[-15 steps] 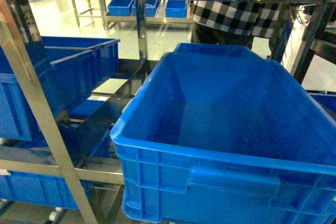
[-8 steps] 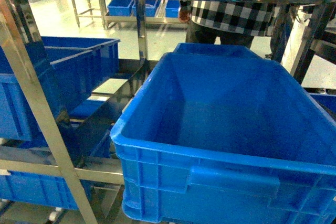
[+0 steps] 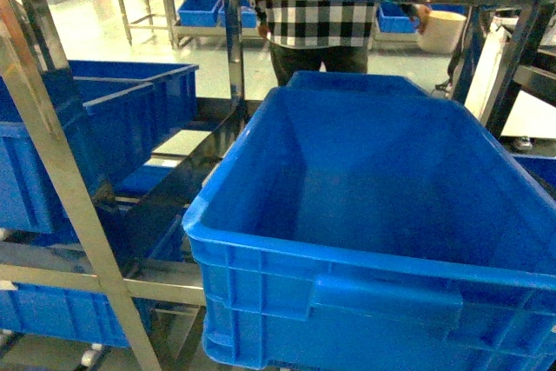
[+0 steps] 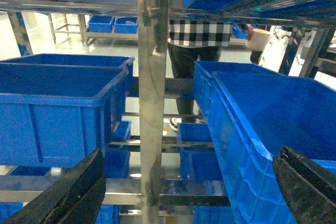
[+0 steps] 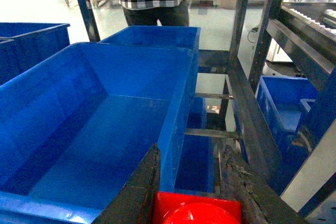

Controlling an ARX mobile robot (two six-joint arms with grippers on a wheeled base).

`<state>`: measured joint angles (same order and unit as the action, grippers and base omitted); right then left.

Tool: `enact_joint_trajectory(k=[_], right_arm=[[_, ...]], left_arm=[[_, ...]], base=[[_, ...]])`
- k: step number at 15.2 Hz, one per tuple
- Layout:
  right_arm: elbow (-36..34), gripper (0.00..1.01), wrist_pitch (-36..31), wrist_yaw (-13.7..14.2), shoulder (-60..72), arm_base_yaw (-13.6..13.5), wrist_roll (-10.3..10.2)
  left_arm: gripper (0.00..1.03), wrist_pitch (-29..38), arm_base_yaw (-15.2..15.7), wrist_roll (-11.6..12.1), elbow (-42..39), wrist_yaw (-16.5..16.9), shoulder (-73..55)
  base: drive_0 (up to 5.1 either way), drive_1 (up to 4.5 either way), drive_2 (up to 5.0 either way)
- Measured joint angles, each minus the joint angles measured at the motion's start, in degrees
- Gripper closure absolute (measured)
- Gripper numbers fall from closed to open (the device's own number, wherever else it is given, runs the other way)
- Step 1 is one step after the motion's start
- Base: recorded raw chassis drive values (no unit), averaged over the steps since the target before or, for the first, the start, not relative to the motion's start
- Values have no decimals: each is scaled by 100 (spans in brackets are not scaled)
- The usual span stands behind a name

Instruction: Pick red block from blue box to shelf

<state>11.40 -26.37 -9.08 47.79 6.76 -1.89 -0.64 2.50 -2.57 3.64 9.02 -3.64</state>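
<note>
Head view was filled by a big blue crate (image 3: 373, 215) on the shelf (image 3: 52, 171), nothing seen inside. The red block (image 5: 197, 209) was clamped in the right gripper (image 5: 195, 195) near its right rim; the left gripper (image 4: 189, 192) was spread wide.

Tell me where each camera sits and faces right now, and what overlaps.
Head: on the robot, facing the shelf, looking down into the big blue crate; no arm shows.
Left wrist: behind the left gripper, jaws apart, facing a shelf post.
Right wrist: behind the right gripper, clamping the red block beside the crate.
Shared: crate, person in checked shirt.
</note>
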Motion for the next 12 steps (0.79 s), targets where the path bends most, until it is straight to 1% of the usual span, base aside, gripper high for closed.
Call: enact_joint_trajectory(k=[6, 7, 8, 9, 10, 11, 12], right_arm=[[0, 72, -7, 0, 0, 0, 0], [0, 72, 168, -208, 122, -116, 9], [-22, 72, 678, -621, 461, -483, -85], [-76, 72, 428, -636, 859, -782, -232], [-37, 72, -81, -501, 1145, -994, -341], [76, 72, -546, -389, 1401, -1198, -387], [345, 72, -1322, -199, 1996, -1596, -385]], left_arm=[[5, 0, 0, 0, 0, 0, 0], [5, 0, 0, 0, 0, 0, 0], [5, 2, 0, 0, 0, 0, 0], [5, 2, 0, 0, 0, 2, 0], [5, -2, 0, 0, 0, 0, 0], [5, 2, 0, 0, 0, 0, 0], [5, 2, 0, 0, 0, 2, 0]], base=[[0, 0, 0], [0, 0, 0], [0, 0, 0], [0, 0, 0], [0, 0, 0], [0, 0, 0], [0, 0, 0]])
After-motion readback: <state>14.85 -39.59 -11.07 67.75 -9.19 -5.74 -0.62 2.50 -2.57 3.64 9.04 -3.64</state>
